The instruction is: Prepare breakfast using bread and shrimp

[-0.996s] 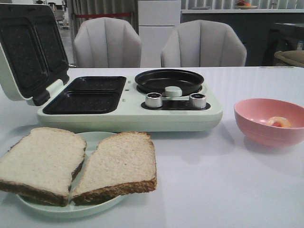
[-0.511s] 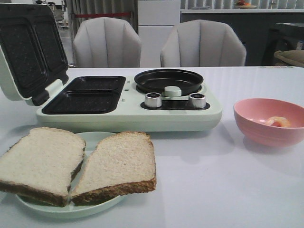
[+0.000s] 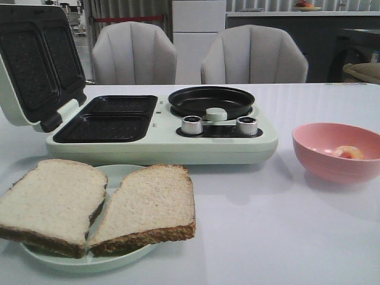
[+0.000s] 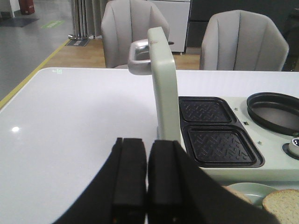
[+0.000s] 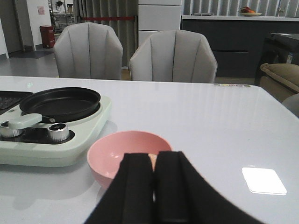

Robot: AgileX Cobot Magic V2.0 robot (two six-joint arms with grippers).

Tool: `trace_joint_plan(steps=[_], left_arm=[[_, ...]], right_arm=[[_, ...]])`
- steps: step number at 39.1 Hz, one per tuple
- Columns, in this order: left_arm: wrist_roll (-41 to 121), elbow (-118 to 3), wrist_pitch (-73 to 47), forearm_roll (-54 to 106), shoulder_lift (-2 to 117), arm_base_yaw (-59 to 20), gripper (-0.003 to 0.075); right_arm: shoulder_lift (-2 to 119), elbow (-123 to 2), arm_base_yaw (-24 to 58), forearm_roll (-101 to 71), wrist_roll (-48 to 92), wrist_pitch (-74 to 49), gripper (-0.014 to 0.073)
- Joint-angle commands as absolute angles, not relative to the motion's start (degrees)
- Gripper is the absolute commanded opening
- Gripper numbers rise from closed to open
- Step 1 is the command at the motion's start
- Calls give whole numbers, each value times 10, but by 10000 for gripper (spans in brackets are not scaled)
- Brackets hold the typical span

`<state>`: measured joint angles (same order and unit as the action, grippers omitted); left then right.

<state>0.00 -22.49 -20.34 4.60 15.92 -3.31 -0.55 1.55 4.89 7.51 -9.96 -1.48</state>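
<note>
Two slices of bread [image 3: 50, 199] [image 3: 148, 205] lie side by side on a pale green plate [image 3: 119, 173] at the table's front left. The shrimp [image 3: 348, 152] sits inside a pink bowl [image 3: 320, 160] at the right. No gripper appears in the front view. My left gripper [image 4: 147, 144] is part open and empty, above the table in front of the breakfast maker's raised lid [image 4: 163, 84]; a corner of bread [image 4: 282, 205] shows beside it. My right gripper [image 5: 154, 168] is part open and empty, just short of the pink bowl [image 5: 112, 156], with a sliver of shrimp [image 5: 152, 160] showing past its tips.
A pale green breakfast maker [image 3: 160, 145] stands mid-table with its lid [image 3: 35, 65] open at the left, two dark sandwich wells [image 3: 107, 122], a black pan [image 3: 211, 101] and two knobs. Two grey chairs [image 3: 133, 53] [image 3: 252, 56] stand behind the table.
</note>
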Motion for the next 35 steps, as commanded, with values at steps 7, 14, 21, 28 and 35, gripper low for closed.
trace_joint_plan(steps=[7,14,21,28,35], left_arm=[[0,-247,-159,50,174,-36,158],[0,-247,-177,45,174,-36,358],[0,-247,-193,0,174,-47,541],[6,-247,-203,-22,184,-68,573],[7,-247,-219,-82,223,-119,572]], right_arm=[[-18,6,48,82,-98,31,155],[-18,6,48,82,-98,31,155],[-18,6,48,82,-98,31,155],[-18,6,48,82,-98,31,155],[-18,6,48,82,-98,31,155]])
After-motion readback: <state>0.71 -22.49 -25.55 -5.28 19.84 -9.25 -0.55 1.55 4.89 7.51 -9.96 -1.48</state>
